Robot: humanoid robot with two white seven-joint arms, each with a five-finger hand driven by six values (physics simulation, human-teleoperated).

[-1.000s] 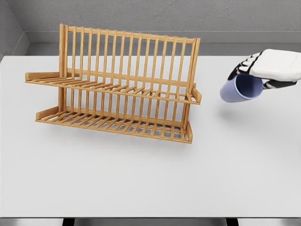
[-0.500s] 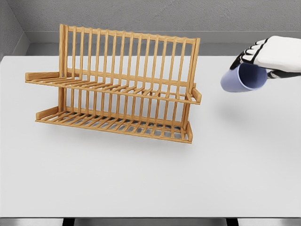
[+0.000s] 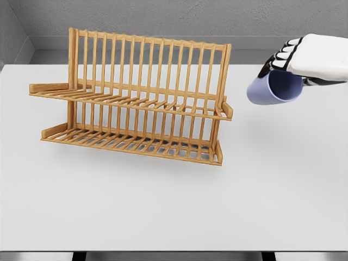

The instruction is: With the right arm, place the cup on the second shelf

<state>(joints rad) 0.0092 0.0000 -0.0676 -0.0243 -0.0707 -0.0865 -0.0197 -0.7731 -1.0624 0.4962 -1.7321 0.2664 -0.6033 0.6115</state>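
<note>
Above the surface (image 3: 174, 206), right of the rack (image 3: 136, 98) | my right hand (image 3: 312, 57) comes in from the right edge | fingers (image 3: 280, 57) curled over the lavender cup (image 3: 269, 89), gripping it | cup tipped on its side, airborne, mouth facing me | near the upper shelf's (image 3: 163, 106) right end, apart from it

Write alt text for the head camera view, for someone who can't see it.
A white right robot hand holds a pale blue cup tilted in the air, right of a two-tier wooden dish rack on a white table. Both shelves hold nothing, and no left arm shows.
</note>
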